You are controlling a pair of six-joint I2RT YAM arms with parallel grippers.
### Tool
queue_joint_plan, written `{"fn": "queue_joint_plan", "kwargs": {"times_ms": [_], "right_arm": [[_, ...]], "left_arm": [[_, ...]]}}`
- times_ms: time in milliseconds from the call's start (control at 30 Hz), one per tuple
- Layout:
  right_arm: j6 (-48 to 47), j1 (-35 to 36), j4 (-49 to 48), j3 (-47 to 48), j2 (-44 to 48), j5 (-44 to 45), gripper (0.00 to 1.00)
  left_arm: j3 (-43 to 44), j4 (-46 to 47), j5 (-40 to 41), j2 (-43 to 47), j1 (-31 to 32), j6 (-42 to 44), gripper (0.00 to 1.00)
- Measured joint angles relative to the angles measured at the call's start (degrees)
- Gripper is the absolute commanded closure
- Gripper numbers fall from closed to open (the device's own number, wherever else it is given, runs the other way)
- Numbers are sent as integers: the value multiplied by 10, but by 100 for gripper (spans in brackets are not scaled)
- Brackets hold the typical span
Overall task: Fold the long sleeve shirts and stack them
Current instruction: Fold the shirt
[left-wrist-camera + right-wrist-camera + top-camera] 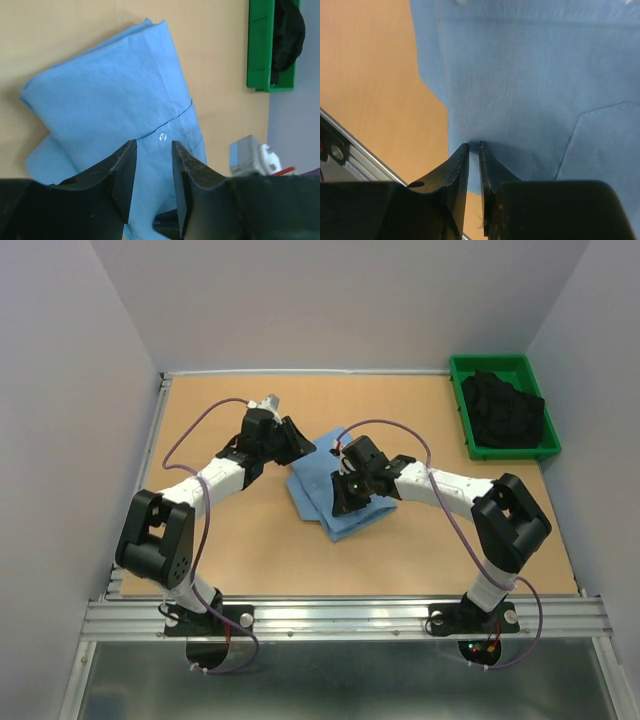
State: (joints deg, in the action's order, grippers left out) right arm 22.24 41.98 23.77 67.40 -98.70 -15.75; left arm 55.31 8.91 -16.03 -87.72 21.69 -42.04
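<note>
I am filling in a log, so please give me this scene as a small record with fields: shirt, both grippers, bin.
shirt: light blue shirt, folded into a rough rectangle, lying mid-table
left gripper: left gripper open, over the shirt's far left corner, holding nothing
right gripper: right gripper with jaws almost together, tips at the shirt; a pinch cannot be confirmed
bin: green bin at the far right corner, black bundle inside
stack: only one shirt visible
</note>
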Motion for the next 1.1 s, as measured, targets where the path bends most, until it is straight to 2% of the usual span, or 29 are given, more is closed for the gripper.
{"fn": "queue_joint_plan", "kwargs": {"times_ms": [100,267,467,533,667,767,800,933,1100], "right_arm": [[2,0,-31,-46,-1,-34,82],[2,0,-78,-97,-12,-77,82],[2,-4,-114,-125,-23,-112,81],[2,-4,-116,-125,-23,-115,79],[3,-8,-111,-124,-1,-115,62],[5,-24,-97,-117,34,-118,59],[6,-34,-92,-110,44,-121,57],[12,-105,-92,-78,84,-138,56],[27,-162,-92,-41,91,-171,57]], "left_arm": [[6,25,0,-40,13,-7,65],[5,51,12,-123,14,-21,66],[-10,64,26,-161,14,-31,65],[-10,68,31,-162,14,-28,65],[-9,73,44,-160,14,-3,61],[-10,70,55,-144,14,26,57],[-12,68,59,-128,14,41,55],[-32,62,62,-35,24,87,52],[-46,64,45,50,98,141,52]]}}
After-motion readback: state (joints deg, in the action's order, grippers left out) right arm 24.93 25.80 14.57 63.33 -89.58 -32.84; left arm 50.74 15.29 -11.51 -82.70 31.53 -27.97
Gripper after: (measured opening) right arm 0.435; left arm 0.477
